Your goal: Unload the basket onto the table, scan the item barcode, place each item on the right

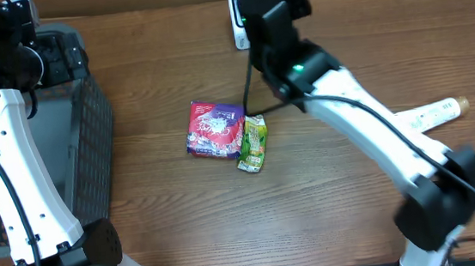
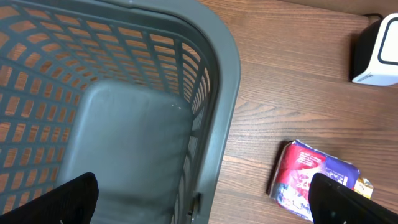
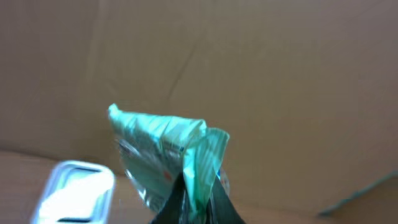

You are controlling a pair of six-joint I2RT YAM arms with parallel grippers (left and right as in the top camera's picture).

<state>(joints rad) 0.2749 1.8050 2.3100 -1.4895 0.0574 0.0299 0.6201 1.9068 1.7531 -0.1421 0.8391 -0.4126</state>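
Note:
My right gripper (image 3: 198, 199) is shut on the edge of a crinkled light-green packet (image 3: 165, 146), which stands up from the jaws in the right wrist view. The white barcode scanner (image 3: 73, 191) sits low at the left of that view, close beside the packet. From overhead the right arm reaches to the table's back, and the scanner (image 1: 237, 21) shows partly behind its wrist; the held packet is hidden there. My left gripper (image 2: 205, 208) is open above the grey basket's rim (image 2: 221, 93), with nothing between its black fingers (image 2: 71, 199).
A red and purple packet (image 1: 214, 129) and a green pouch (image 1: 253, 143) lie side by side mid-table. The grey mesh basket (image 1: 91, 137) stands at the left. A white tube (image 1: 430, 116) lies at the right. Brown cardboard walls the back.

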